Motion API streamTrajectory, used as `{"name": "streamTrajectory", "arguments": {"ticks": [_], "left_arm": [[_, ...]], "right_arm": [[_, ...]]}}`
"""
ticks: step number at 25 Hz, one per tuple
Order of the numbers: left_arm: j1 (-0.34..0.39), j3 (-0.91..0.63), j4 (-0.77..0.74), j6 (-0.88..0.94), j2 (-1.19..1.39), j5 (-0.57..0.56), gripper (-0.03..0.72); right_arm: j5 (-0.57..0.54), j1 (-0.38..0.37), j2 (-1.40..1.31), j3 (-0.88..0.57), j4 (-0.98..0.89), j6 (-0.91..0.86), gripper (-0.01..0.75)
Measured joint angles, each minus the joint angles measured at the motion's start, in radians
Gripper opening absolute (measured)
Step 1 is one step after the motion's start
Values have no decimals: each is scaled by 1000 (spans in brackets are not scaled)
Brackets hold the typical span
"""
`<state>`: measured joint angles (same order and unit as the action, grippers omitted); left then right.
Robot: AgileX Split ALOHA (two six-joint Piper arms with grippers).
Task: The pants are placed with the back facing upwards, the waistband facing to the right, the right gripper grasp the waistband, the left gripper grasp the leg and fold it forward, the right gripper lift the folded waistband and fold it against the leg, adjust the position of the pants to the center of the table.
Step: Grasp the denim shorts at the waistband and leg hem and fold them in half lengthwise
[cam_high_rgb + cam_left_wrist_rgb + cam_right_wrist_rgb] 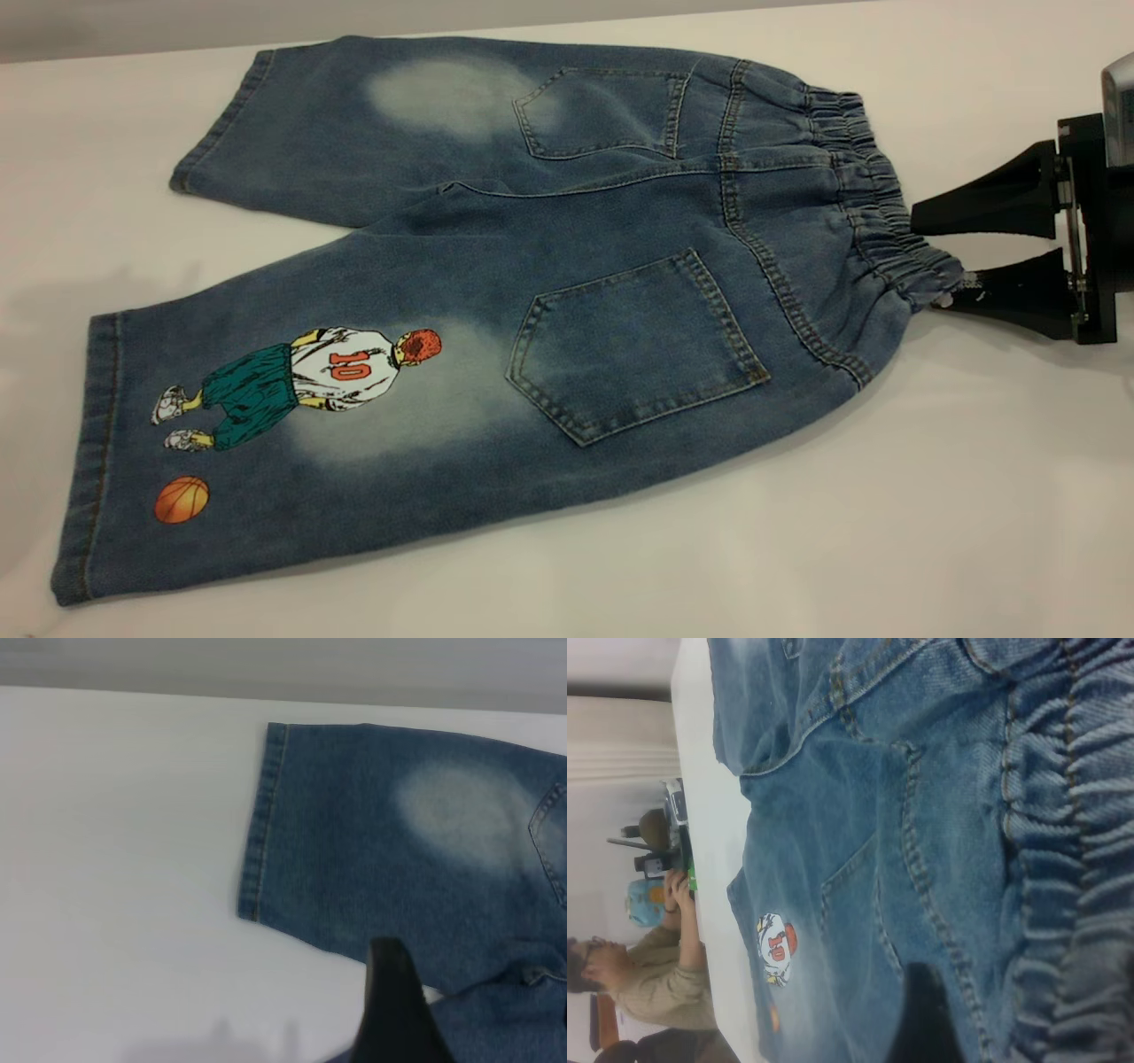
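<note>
Blue denim pants (567, 266) lie flat on the white table (886, 496), back pockets up, elastic waistband (873, 204) to the right. The near leg (266, 443) bears a basketball-player print; the far leg (354, 124) lies behind it. My right gripper (932, 257) is open at the waistband's edge, its near finger touching the waistband's corner. In the right wrist view one dark finger (921, 1019) lies over the denim beside the gathered waistband (1072, 859). My left gripper (478, 1019) is out of the exterior view; its wrist view shows one finger (390, 1010) by the far leg's inner edge, open.
Bare white table surrounds the pants on all sides, widest in front and at the right. In the right wrist view a seated person (647, 974) and some small items (664, 850) show beyond the table's far end.
</note>
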<state>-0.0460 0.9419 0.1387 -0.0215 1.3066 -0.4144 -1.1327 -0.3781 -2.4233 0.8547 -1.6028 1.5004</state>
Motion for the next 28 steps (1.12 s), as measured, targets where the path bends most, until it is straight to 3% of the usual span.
{"name": "streamTrajectory", "arguments": {"ticks": [11,15,23,28], "left_arm": [[0,0,0,0,0,3,411],[0,0,0,0,0,2,411],[-22,0,26,0,0,-62,411],[-81,0,24,0,0,-160,411]], "right_arm": [[26,61,0,1,20,0,132],[54,61,3,1,40,-23,53],[99,61,27,1,69,-53,30],[259,59,99,0,132,-100,29]]}}
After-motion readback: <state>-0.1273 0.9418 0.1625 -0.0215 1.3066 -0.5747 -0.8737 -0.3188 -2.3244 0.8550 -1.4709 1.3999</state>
